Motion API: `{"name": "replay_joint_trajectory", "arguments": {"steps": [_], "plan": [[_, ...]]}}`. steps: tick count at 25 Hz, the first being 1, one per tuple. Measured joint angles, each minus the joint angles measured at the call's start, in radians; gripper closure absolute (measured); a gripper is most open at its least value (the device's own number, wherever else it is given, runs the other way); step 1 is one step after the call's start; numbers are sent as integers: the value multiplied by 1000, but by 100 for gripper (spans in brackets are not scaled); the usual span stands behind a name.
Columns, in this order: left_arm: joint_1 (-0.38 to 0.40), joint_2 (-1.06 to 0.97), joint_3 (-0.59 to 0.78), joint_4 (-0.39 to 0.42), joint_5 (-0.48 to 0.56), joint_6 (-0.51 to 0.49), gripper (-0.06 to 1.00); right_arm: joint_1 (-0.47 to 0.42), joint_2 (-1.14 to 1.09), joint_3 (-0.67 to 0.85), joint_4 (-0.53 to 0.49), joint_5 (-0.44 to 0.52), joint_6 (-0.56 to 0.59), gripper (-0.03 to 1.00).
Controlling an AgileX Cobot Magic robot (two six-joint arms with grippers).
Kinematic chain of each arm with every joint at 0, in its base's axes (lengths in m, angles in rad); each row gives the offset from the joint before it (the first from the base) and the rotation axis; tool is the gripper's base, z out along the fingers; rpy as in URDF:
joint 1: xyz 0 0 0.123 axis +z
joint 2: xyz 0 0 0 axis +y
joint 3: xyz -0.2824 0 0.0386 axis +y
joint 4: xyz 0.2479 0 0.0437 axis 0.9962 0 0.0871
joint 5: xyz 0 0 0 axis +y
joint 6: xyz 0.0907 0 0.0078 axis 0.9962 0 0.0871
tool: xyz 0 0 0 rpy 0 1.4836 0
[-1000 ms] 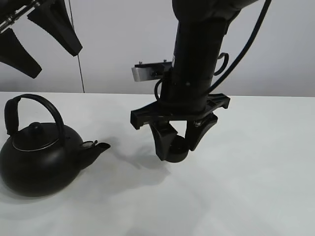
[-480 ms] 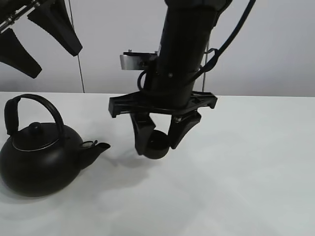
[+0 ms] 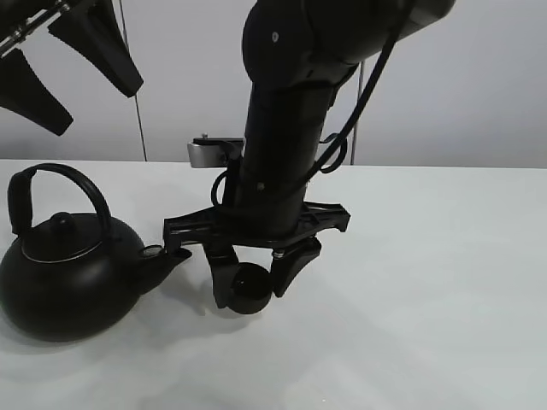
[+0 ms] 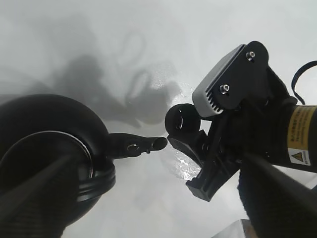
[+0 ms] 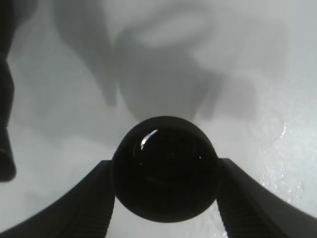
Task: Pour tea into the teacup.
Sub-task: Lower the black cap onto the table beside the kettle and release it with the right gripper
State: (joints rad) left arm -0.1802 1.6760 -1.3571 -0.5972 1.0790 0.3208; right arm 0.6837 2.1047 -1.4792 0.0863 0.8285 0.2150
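A white table (image 3: 427, 299) seen from a high camera, with a pale wall (image 3: 479, 77) behind it. The right gripper (image 3: 249, 289) pointed straight down near the middle of the table, clenched around the teacup (image 3: 250, 296), a small round matte-black cup with no handle. Its two dark fingers (image 5: 84, 203) pressed against opposite sides of the cup. The right wrist camera looked down into the teacup (image 5: 165, 168), whose inside was dark and glossy with a small bright glint near the rim. The cup's shadow fell on the table a little apart from the cup, so it seemed to hang just above the surface (whether its base touched the table could not be told).

To the left stood the teapot (image 3: 68, 273), large, round and black, upright on the table, with an arched handle (image 3: 64, 184) and a lidded top. Its short spout (image 3: 167, 254) pointed toward the teacup, which sat near the spout's tip but apart from it. The left wrist camera showed the same gap between the spout (image 4: 143, 145) and the teacup (image 4: 179, 119).

The left gripper (image 3: 96, 109) hung high in the upper left corner, well above the teapot, released and grasping nothing, its two fingers (image 3: 102, 43) spread wide.
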Motion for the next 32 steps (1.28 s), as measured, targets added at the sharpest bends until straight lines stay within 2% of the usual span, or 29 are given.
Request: {"name": "replay_joint_trajectory", "arguments": {"steps": [4, 14, 25, 32], "plan": [[0, 0, 0, 0, -2, 0, 31, 0, 14, -1, -1, -48, 1, 57], [0, 0, 0, 0, -2, 0, 31, 0, 61, -27, -4, -95, 1, 57], [0, 0, 0, 0, -9, 0, 31, 0, 64, -29, -1, -96, 1, 57], [0, 0, 0, 0, -9, 0, 31, 0, 64, -29, 0, -85, 1, 52]]}}
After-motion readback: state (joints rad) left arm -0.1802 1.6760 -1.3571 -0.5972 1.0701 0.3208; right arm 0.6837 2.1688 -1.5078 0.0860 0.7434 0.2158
